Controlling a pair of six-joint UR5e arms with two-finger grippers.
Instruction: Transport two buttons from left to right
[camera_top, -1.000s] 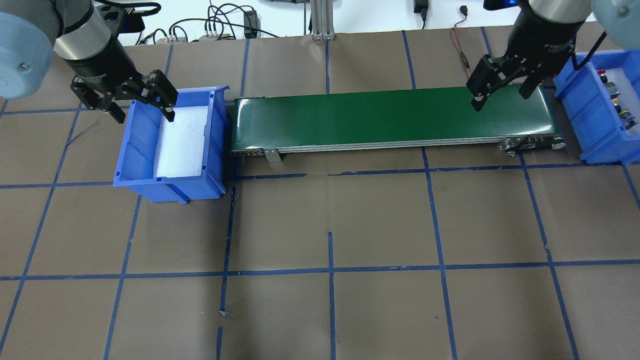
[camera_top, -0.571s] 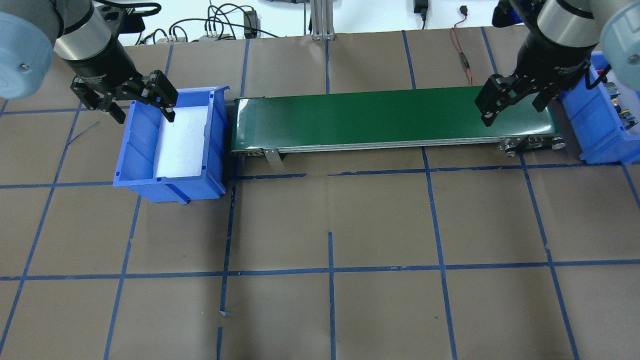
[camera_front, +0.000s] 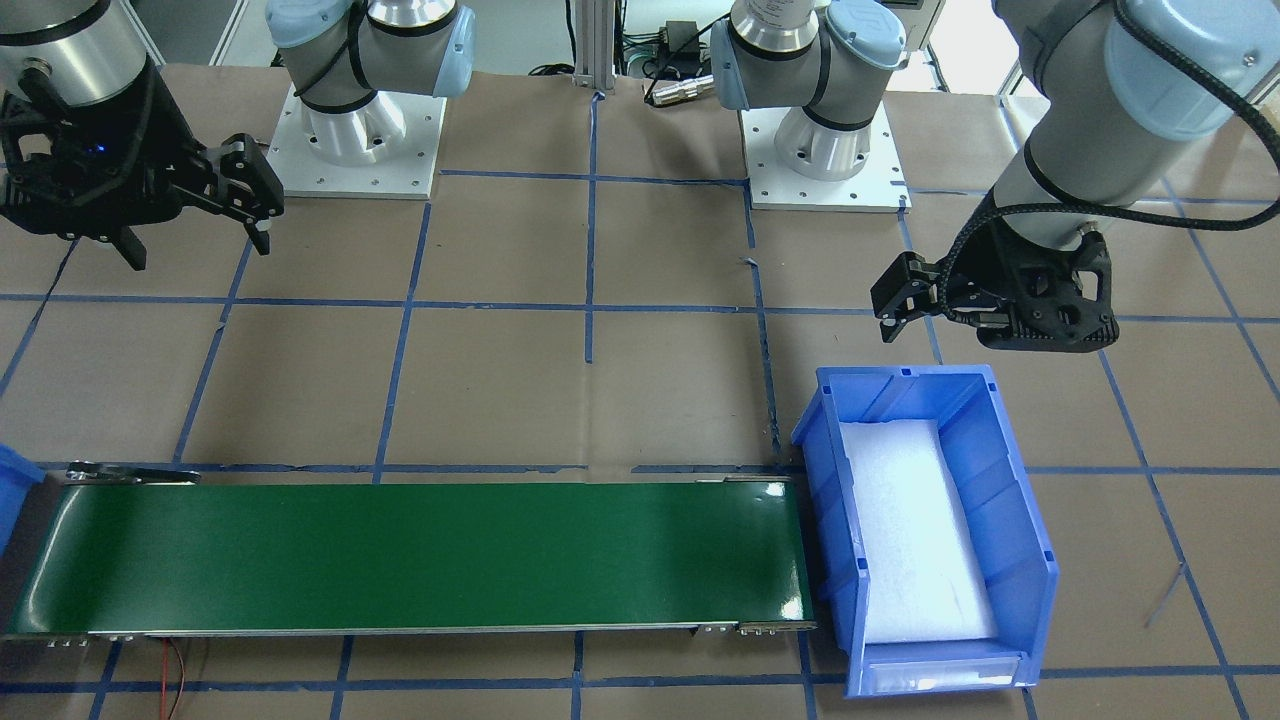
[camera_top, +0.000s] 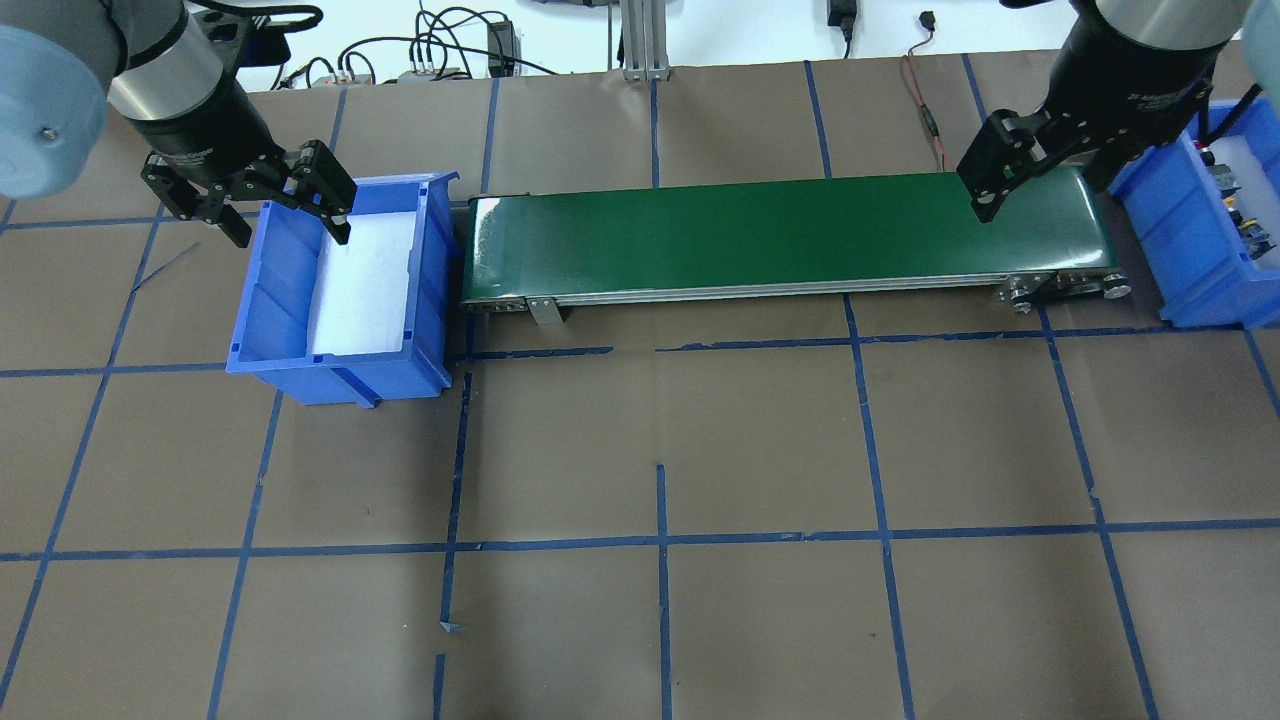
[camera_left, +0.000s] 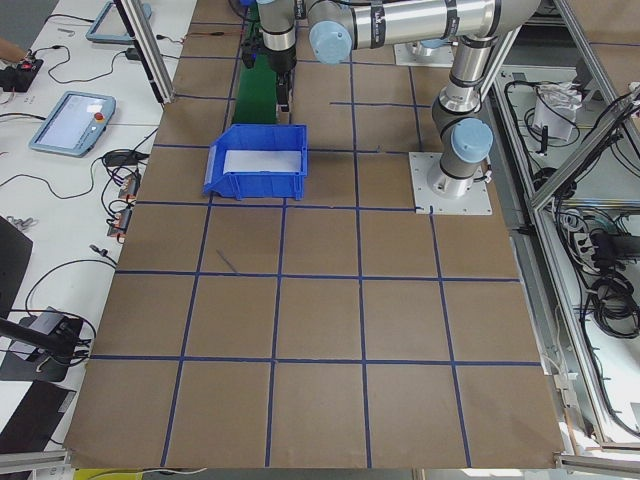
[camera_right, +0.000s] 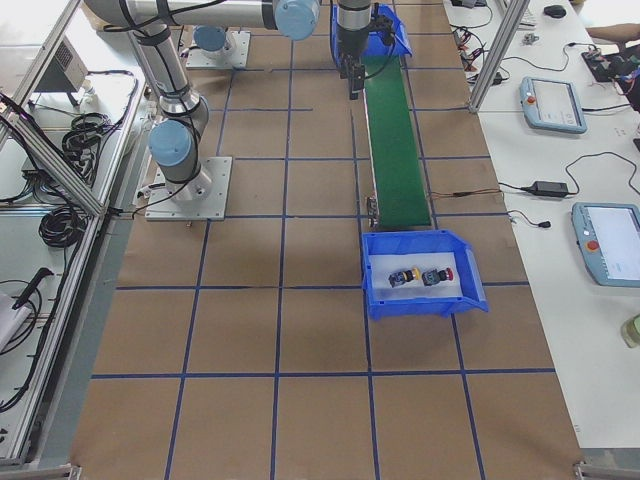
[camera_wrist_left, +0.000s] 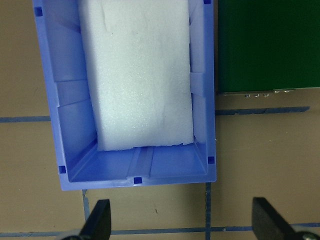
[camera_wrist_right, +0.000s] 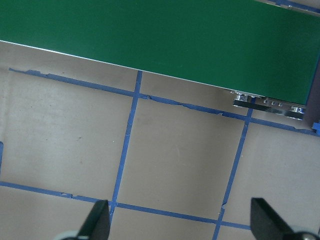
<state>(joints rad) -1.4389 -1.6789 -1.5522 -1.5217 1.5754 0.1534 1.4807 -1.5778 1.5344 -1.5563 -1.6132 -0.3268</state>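
Your yellow button (camera_right: 402, 277) and red button (camera_right: 437, 276) sit side by side on white foam in the blue bin (camera_right: 425, 306) just off the right end of the green belt (camera_top: 780, 235). The right gripper (camera_top: 1045, 192) hangs over the table in front of the belt's right part, fingers spread wide with nothing between them. The left gripper (camera_top: 290, 225) is splayed apart too, hovering over the rim of the second blue bin (camera_top: 270, 330) just past the belt's left end, which has its own foam pad (camera_top: 365, 280).
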